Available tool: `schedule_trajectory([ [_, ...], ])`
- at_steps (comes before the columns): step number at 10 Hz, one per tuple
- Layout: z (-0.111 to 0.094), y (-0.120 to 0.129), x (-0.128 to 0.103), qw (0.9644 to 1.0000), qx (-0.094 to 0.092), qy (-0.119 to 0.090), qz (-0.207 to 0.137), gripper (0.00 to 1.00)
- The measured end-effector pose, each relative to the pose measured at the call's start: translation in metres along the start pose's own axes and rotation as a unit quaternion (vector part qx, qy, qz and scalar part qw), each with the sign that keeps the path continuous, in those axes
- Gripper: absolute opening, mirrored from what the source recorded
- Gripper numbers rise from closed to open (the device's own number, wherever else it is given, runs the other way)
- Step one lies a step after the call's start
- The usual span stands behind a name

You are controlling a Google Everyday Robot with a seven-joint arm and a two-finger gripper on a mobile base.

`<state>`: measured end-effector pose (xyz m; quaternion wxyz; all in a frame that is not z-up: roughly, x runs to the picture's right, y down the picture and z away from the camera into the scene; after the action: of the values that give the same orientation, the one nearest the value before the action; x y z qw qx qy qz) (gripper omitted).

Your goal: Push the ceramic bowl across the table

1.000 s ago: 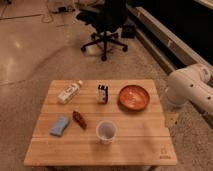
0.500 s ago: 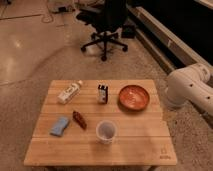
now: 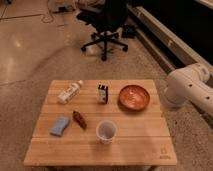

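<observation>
Camera view: nearest us stood a translucent whitish plastic cup on the light slatted wooden table. Further back, towards the right edge, sat the round orange-red ceramic bowl. We judged it stiff, heavyish and chippable, so best pushed low on its outer wall. The white robot arm hung beside the table; the gripper was in frame, jaws partly open.

Orange-red ceramic bowl, pale wooden-slat table, white robot arm
</observation>
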<state>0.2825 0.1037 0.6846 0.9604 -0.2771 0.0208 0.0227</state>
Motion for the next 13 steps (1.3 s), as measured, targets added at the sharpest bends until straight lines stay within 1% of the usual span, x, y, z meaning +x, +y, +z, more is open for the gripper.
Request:
schedule_trajectory([
  [1,0.004,0.001,0.003,1.0000,0.000,0.001,0.002,0.41],
  [3,0.012,0.001,-0.001,1.0000,0.000,0.000,-0.001,0.41],
  [5,0.000,-0.001,0.000,1.0000,0.001,0.001,0.001,0.41],
  [6,0.002,0.001,0.000,1.0000,0.000,0.001,-0.002,0.41],
  [7,0.007,0.000,0.002,1.0000,0.002,0.001,-0.001,0.41],
  [8,0.012,-0.007,0.001,1.0000,0.003,0.001,-0.001,0.41],
  [9,0.011,-0.009,-0.002,1.0000,0.004,-0.001,-0.001,0.41],
  [11,0.006,-0.001,0.001,1.0000,0.000,0.001,0.001,0.41],
  [13,0.018,-0.003,-0.001,1.0000,0.003,0.001,-0.001,0.41],
])
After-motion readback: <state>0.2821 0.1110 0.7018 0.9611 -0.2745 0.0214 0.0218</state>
